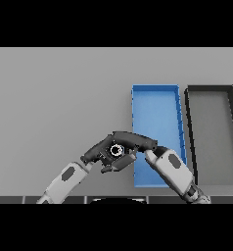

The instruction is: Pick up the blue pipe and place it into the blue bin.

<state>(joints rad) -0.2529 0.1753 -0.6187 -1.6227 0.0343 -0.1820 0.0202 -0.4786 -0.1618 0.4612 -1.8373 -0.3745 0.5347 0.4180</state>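
The blue bin (155, 105), a long open tray, lies right of centre, reaching from mid-table to the near edge. My left hand (98, 153) and right hand (136, 140) meet in one dark mass just left of the bin's near left wall. The right hand reaches over that wall. A small round pale-ringed part (117, 149) shows between the hands; I cannot tell what it belongs to. No blue pipe shows anywhere; the hands may hide it.
A dark grey bin (189, 122) of similar size lies right beside the blue bin, on its right. The grey table (55, 98) stretches to the left and far side.
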